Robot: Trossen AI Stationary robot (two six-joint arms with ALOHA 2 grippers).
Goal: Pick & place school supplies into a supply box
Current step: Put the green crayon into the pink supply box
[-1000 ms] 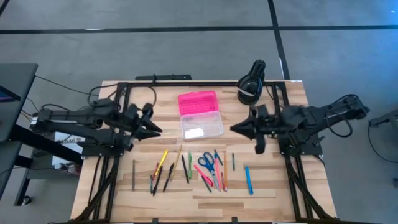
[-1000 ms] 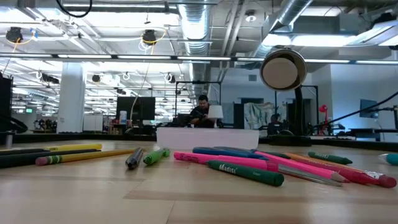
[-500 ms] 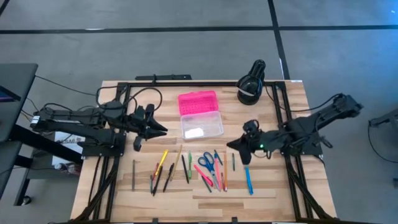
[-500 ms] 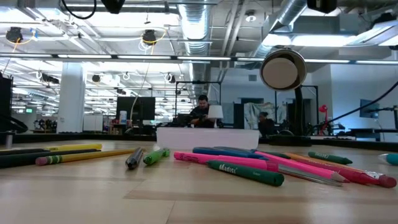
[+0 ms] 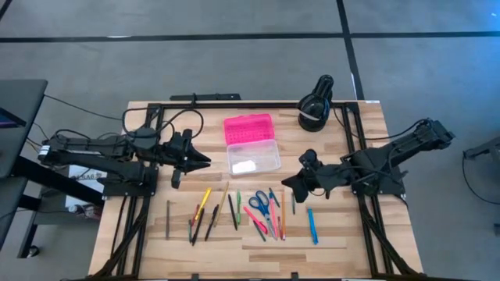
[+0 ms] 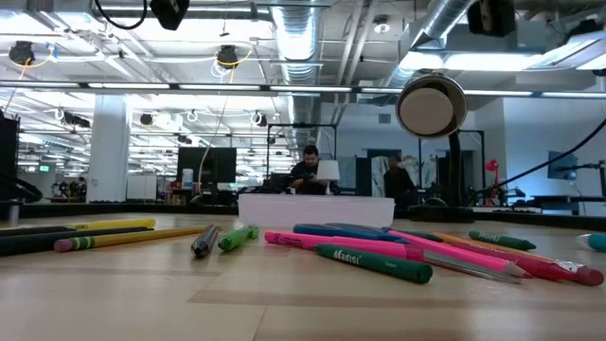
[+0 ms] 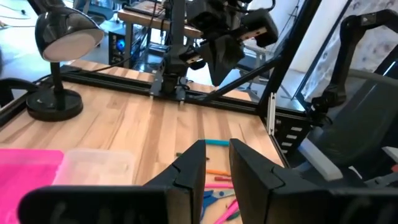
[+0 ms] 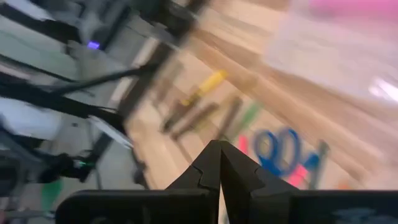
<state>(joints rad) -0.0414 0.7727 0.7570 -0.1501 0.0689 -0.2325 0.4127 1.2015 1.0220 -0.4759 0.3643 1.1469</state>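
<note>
Right of the scissors (image 5: 260,204), right tool (image 5: 284,186) seemingly hovers shut.

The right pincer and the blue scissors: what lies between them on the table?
In the high view, an orange pencil, a pink pen and a dark pen lie between the right pincer and the blue scissors; otherwise bare wood.

Open-plan industrial lab or workshop: exposed ceiling ducts (image 6: 303,38), strip lights, white column (image 6: 107,147), distant workstations, seated person (image 6: 308,170) at screen; wooden table (image 5: 148,250) mounted on black frame, grey floor.

bare wood (image 5: 344,226) right of pens (image 5: 234,209)
</note>
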